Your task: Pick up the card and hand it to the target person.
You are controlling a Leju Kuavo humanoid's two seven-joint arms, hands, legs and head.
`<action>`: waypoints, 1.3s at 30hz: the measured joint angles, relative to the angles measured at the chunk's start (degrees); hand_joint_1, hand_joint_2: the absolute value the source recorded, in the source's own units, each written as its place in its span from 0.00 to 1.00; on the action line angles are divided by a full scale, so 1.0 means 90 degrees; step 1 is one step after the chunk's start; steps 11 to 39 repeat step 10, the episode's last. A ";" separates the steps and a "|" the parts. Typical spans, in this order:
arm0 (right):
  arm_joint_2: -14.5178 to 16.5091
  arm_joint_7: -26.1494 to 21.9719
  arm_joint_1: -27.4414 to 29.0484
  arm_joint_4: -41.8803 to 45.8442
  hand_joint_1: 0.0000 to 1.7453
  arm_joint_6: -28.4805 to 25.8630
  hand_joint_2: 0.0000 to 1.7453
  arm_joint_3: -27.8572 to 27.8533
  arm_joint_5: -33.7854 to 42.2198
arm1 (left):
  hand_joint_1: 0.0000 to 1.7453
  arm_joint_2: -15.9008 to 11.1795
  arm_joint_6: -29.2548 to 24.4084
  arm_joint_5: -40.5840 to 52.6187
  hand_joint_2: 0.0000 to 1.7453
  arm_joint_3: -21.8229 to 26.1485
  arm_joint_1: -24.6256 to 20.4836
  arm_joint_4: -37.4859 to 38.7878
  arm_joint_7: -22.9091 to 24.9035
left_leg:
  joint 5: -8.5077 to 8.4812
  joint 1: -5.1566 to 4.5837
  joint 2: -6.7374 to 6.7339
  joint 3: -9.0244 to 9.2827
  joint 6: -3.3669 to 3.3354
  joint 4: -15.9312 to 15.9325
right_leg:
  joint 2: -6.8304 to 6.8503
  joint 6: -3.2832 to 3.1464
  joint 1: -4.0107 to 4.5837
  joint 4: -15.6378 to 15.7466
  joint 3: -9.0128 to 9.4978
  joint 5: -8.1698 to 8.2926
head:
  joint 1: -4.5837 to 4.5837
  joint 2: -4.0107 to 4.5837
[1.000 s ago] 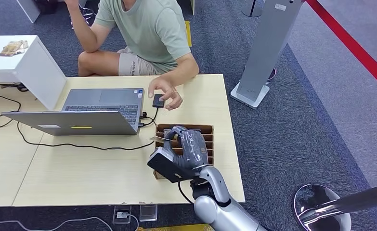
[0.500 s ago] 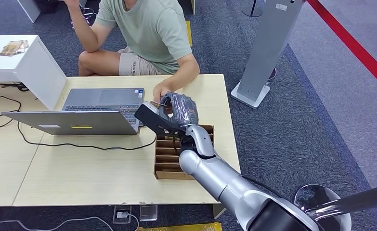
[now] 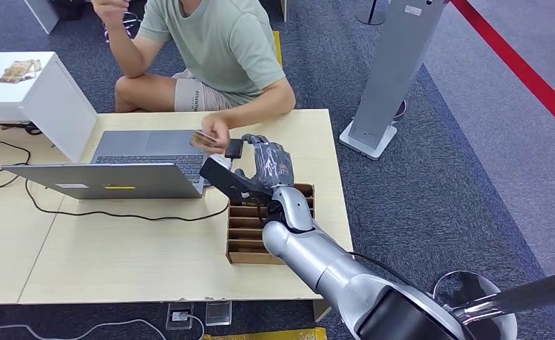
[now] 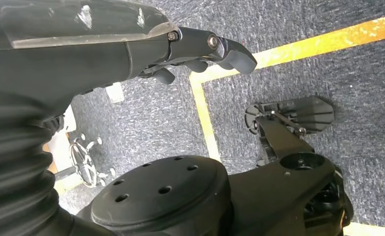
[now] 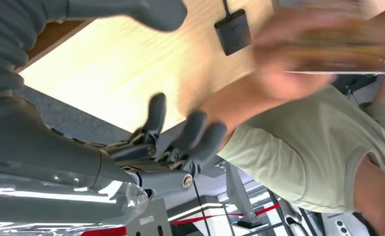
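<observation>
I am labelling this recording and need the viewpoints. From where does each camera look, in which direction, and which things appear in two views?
Head view: high on the robot, looking forward and down at the table, card box and right hand.
Left wrist view: behind the hanging left hand, facing the carpet.
Right wrist view: behind the right hand, facing the person.
Shared: head and right wrist views both show the person's hand with the card, and the black card reader.

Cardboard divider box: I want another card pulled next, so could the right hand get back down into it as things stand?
Probably yes. The right hand holds nothing, fingers apart, just beyond the cardboard divider box, whose open slots the right forearm partly covers. The person's hand has the card over the laptop.
</observation>
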State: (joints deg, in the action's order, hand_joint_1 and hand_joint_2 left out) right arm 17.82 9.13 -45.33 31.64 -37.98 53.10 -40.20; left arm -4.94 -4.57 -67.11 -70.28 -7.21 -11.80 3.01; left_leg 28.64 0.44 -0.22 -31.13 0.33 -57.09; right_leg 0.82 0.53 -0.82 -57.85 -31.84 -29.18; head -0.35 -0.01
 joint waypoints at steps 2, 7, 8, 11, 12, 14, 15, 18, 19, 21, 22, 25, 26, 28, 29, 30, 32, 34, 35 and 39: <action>0.0012 -0.0026 -0.0010 -0.0053 0.00 -0.0056 1.00 -0.0003 0.0008 | 0.00 0.0000 -0.0021 -0.0033 1.00 -0.0013 0.0000 0.0000 0.0007 | 0.0000 0.0000 0.0000 0.0000 0.0000 0.0000 | 0.0000 0.0000 0.0000 0.0000 -0.0001 0.0000 | 0.0000 0.0001; 0.0013 -0.0197 -0.0021 -0.0089 0.00 -0.0172 1.00 -0.0102 0.0002 | 0.00 -0.0001 -0.0054 -0.0085 1.00 -0.0029 0.0003 0.0000 0.0025 | 0.0000 0.0000 0.0000 0.0000 0.0000 0.0000 | 0.0000 0.0000 0.0000 0.0000 0.0000 0.0000 | 0.0001 0.0001; 0.0011 -0.0278 -0.0015 -0.0072 0.00 -0.0181 1.00 -0.0151 0.0002 | 0.00 -0.0001 -0.0066 -0.0105 1.00 -0.0029 0.0005 0.0000 0.0025 | 0.0000 0.0000 0.0000 0.0001 0.0000 0.0000 | 0.0000 0.0000 0.0000 0.0000 0.0000 0.0000 | 0.0002 0.0001; 0.0007 -0.0432 0.0005 -0.0025 0.00 -0.0188 1.00 -0.0246 0.0007 | 0.00 -0.0002 -0.0087 -0.0145 1.00 -0.0030 0.0011 0.0000 0.0022 | 0.0000 0.0000 0.0000 0.0001 0.0000 0.0000 | 0.0000 0.0000 0.0000 0.0000 0.0000 0.0000 | 0.0002 0.0001; 0.0007 -0.0432 0.0005 -0.0025 0.00 -0.0188 1.00 -0.0246 0.0007 | 0.00 -0.0002 -0.0087 -0.0145 1.00 -0.0030 0.0011 0.0000 0.0022 | 0.0000 0.0000 0.0000 0.0001 0.0000 0.0000 | 0.0000 0.0000 0.0000 0.0000 0.0000 0.0000 | 0.0002 0.0001; 0.0007 -0.0432 0.0005 -0.0025 0.00 -0.0188 1.00 -0.0246 0.0007 | 0.00 -0.0002 -0.0087 -0.0145 1.00 -0.0030 0.0011 0.0000 0.0022 | 0.0000 0.0000 0.0000 0.0001 0.0000 0.0000 | 0.0000 0.0000 0.0000 0.0000 0.0000 0.0000 | 0.0002 0.0001; 0.0007 -0.0432 0.0005 -0.0025 0.00 -0.0188 1.00 -0.0246 0.0007 | 0.00 -0.0002 -0.0087 -0.0145 1.00 -0.0030 0.0011 0.0000 0.0022 | 0.0000 0.0000 0.0000 0.0001 0.0000 0.0000 | 0.0000 0.0000 0.0000 0.0000 0.0000 0.0000 | 0.0002 0.0001; 0.0007 -0.0432 0.0005 -0.0025 0.00 -0.0188 1.00 -0.0246 0.0007 | 0.00 -0.0002 -0.0087 -0.0145 1.00 -0.0030 0.0011 0.0000 0.0022 | 0.0000 0.0000 0.0000 0.0001 0.0000 0.0000 | 0.0000 0.0000 0.0000 0.0000 0.0000 0.0000 | 0.0002 0.0001; 0.0007 -0.0432 0.0005 -0.0025 0.00 -0.0188 1.00 -0.0246 0.0007 | 0.00 -0.0002 -0.0087 -0.0145 1.00 -0.0030 0.0011 0.0000 0.0022 | 0.0000 0.0000 0.0000 0.0001 0.0000 0.0000 | 0.0000 0.0000 0.0000 0.0000 0.0000 0.0000 | 0.0002 0.0001; 0.0007 -0.0432 0.0005 -0.0025 0.00 -0.0188 1.00 -0.0246 0.0007 | 0.00 -0.0002 -0.0087 -0.0145 1.00 -0.0030 0.0011 0.0000 0.0022 | 0.0000 0.0000 0.0000 0.0001 0.0000 0.0000 | 0.0000 0.0000 0.0000 0.0000 0.0000 0.0000 | 0.0002 0.0001; 0.0007 -0.0432 0.0005 -0.0025 0.00 -0.0188 1.00 -0.0246 0.0007 | 0.00 -0.0002 -0.0087 -0.0145 1.00 -0.0030 0.0011 0.0000 0.0022 | 0.0000 0.0000 0.0000 0.0001 0.0000 0.0000 | 0.0000 0.0000 0.0000 0.0000 0.0000 0.0000 | 0.0002 0.0001; 0.0007 -0.0432 0.0005 -0.0025 0.00 -0.0188 1.00 -0.0246 0.0007 | 0.00 -0.0002 -0.0087 -0.0145 1.00 -0.0030 0.0011 0.0000 0.0022 | 0.0000 0.0000 0.0000 0.0001 0.0000 0.0000 | 0.0000 0.0000 0.0000 0.0000 0.0000 0.0000 | 0.0002 0.0001; 0.0007 -0.0432 0.0005 -0.0025 0.00 -0.0188 1.00 -0.0246 0.0007 | 0.00 -0.0002 -0.0087 -0.0145 1.00 -0.0030 0.0011 0.0000 0.0022 | 0.0000 0.0000 0.0000 0.0001 0.0000 0.0000 | 0.0000 0.0000 0.0000 0.0000 0.0000 0.0000 | 0.0002 0.0001; 0.0007 -0.0432 0.0005 -0.0025 0.00 -0.0188 1.00 -0.0246 0.0007 | 0.00 -0.0002 -0.0087 -0.0145 1.00 -0.0030 0.0011 0.0000 0.0022 | 0.0000 0.0000 0.0000 0.0001 0.0000 0.0000 | 0.0000 0.0000 0.0000 0.0000 0.0000 0.0000 | 0.0002 0.0001; 0.0007 -0.0432 0.0005 -0.0025 0.00 -0.0188 1.00 -0.0246 0.0007 | 0.00 -0.0002 -0.0087 -0.0145 1.00 -0.0030 0.0011 0.0000 0.0022 | 0.0000 0.0000 0.0000 0.0001 0.0000 0.0000 | 0.0000 0.0000 0.0000 0.0000 0.0000 0.0000 | 0.0002 0.0001; 0.0007 -0.0432 0.0005 -0.0025 0.00 -0.0188 1.00 -0.0246 0.0007 | 0.00 -0.0002 -0.0087 -0.0145 1.00 -0.0030 0.0011 0.0000 0.0022 | 0.0000 0.0000 0.0000 0.0001 0.0000 0.0000 | 0.0000 0.0000 0.0000 0.0000 0.0000 0.0000 | 0.0002 0.0001; 0.0007 -0.0432 0.0005 -0.0025 0.00 -0.0188 1.00 -0.0246 0.0007 | 0.00 -0.0002 -0.0087 -0.0145 1.00 -0.0030 0.0011 0.0000 0.0022 | 0.0000 0.0000 0.0000 0.0001 0.0000 0.0000 | 0.0000 0.0000 0.0000 0.0000 0.0000 0.0000 | 0.0002 0.0001; 0.0007 -0.0432 0.0005 -0.0025 0.00 -0.0188 1.00 -0.0246 0.0007 | 0.00 -0.0002 -0.0087 -0.0145 1.00 -0.0030 0.0011 0.0000 0.0022 | 0.0000 0.0000 0.0000 0.0001 0.0000 0.0000 | 0.0000 0.0000 0.0000 0.0000 0.0000 0.0000 | 0.0002 0.0001; 0.0007 -0.0432 0.0005 -0.0025 0.00 -0.0188 1.00 -0.0246 0.0007 | 0.00 -0.0002 -0.0087 -0.0145 1.00 -0.0030 0.0011 0.0000 0.0022 | 0.0000 0.0000 0.0000 0.0001 0.0000 0.0000 | 0.0000 0.0000 0.0000 0.0000 0.0000 0.0000 | 0.0002 0.0001; 0.0007 -0.0432 0.0005 -0.0025 0.00 -0.0188 1.00 -0.0246 0.0007 | 0.00 -0.0002 -0.0087 -0.0145 1.00 -0.0030 0.0011 0.0000 0.0022 | 0.0000 0.0000 0.0000 0.0001 0.0000 0.0000 | 0.0000 0.0000 0.0000 0.0000 0.0000 0.0000 | 0.0002 0.0001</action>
